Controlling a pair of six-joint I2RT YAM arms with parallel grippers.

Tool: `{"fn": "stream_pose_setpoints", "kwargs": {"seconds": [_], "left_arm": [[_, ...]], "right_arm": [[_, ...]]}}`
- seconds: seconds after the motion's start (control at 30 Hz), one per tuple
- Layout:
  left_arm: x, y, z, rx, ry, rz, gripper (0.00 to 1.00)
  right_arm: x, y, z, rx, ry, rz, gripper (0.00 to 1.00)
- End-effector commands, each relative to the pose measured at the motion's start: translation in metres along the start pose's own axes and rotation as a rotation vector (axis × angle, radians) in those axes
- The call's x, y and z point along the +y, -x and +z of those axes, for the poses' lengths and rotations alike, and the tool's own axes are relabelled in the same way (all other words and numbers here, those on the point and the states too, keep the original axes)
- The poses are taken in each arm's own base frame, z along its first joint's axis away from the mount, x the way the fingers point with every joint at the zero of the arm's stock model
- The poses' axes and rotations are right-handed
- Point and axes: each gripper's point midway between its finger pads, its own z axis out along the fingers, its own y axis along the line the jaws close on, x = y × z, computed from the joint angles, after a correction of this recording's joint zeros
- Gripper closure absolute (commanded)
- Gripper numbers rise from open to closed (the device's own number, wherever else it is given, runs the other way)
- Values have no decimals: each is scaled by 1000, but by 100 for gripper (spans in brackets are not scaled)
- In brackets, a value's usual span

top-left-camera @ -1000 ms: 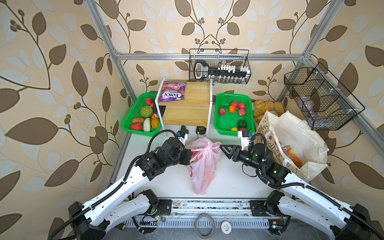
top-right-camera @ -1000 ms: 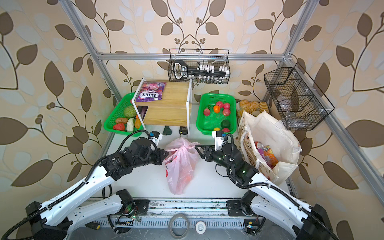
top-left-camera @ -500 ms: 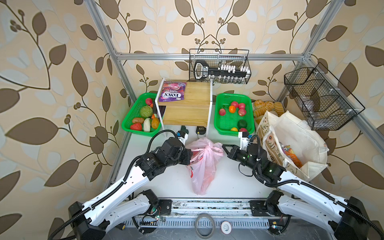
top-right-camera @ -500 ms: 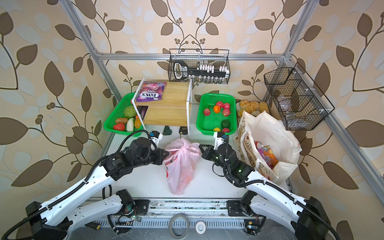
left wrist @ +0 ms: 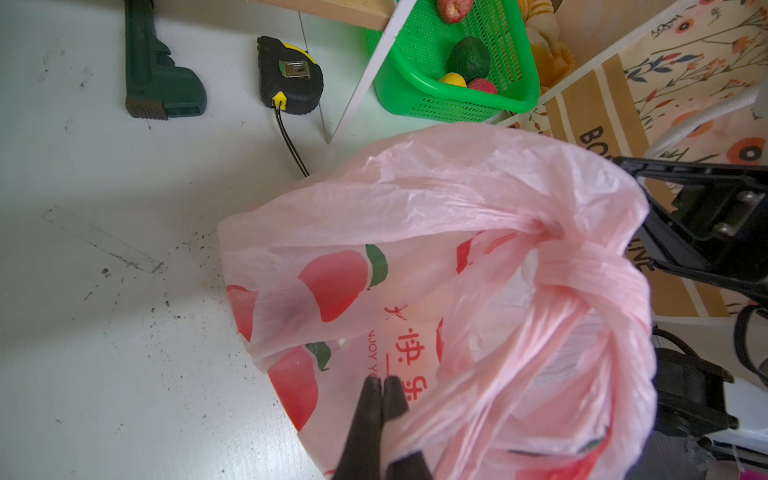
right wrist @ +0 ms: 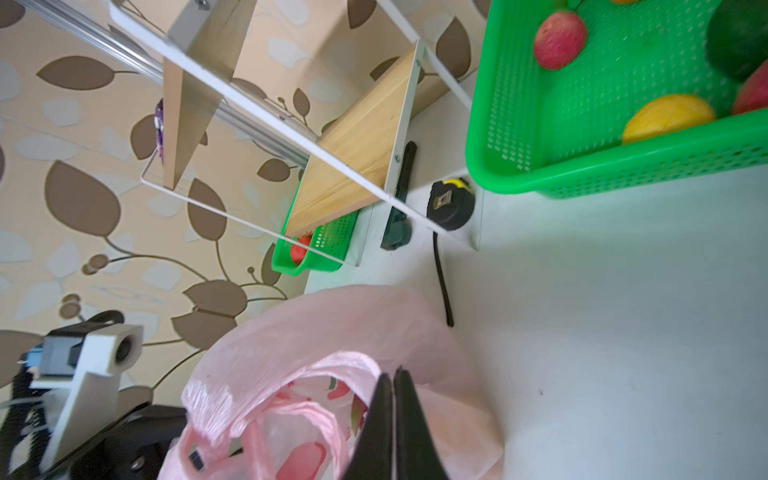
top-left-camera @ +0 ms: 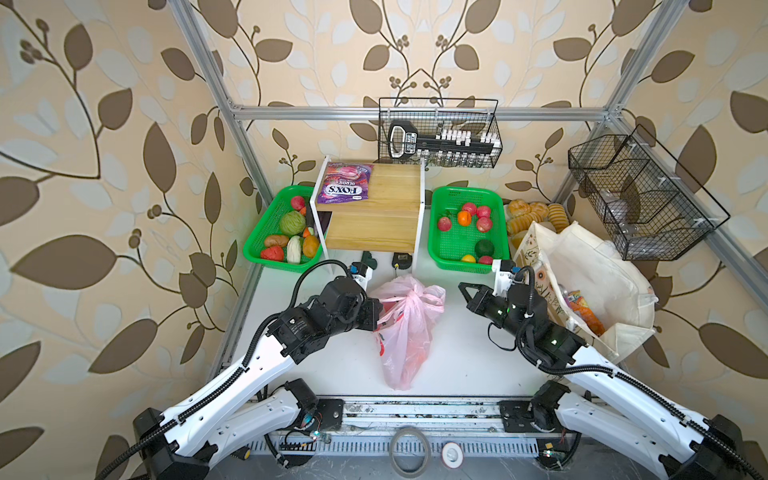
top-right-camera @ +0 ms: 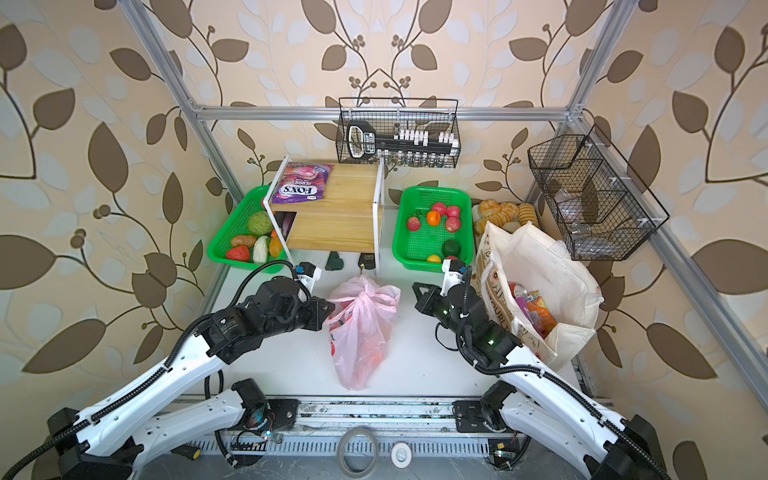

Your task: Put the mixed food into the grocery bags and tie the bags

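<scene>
Pink, thin and crinkled, the bag (top-left-camera: pixel 405 332) lies on the table (top-left-camera: pixel 457 365) with its handles knotted. The cream canvas tote (top-left-camera: pixel 598 270) stands at the right, holding packets (top-right-camera: pixel 536 316) and a can (top-right-camera: pixel 516 289). The left gripper (left wrist: pixel 380 386) is clenched at the film. The right gripper (top-left-camera: pixel 464 287) is clenched, empty and apart.
</scene>
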Motion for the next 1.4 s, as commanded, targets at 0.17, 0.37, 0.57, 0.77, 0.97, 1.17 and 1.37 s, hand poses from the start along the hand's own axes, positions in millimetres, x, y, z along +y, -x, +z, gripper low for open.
{"fn": "stream_pose_setpoints", "kwargs": {"seconds": [0.17, 0.37, 0.57, 0.77, 0.97, 1.17, 1.37], "left_arm": [[-1, 3, 2, -12, -17, -15, 96], [-3, 3, 4, -7, -21, -11, 96], [-6, 5, 5, -2, -29, -8, 96], [-4, 4, 2, -6, -22, -15, 96], [6, 6, 0, -22, 30, -23, 96], [10, 7, -2, -31, 54, -28, 96], [10, 6, 0, -24, 50, -25, 96]], "right_arm": [[20, -42, 0, 203, 46, 206, 46], [35, -56, 0, 261, 80, 262, 45], [46, -67, 6, 318, 119, 291, 62], [48, -54, 1, 264, 126, 273, 100], [35, -27, -14, 162, 21, 134, 100], [-1, -7, -23, 76, -118, 83, 99], [1, -1, -24, 93, -131, -19, 100]]}}
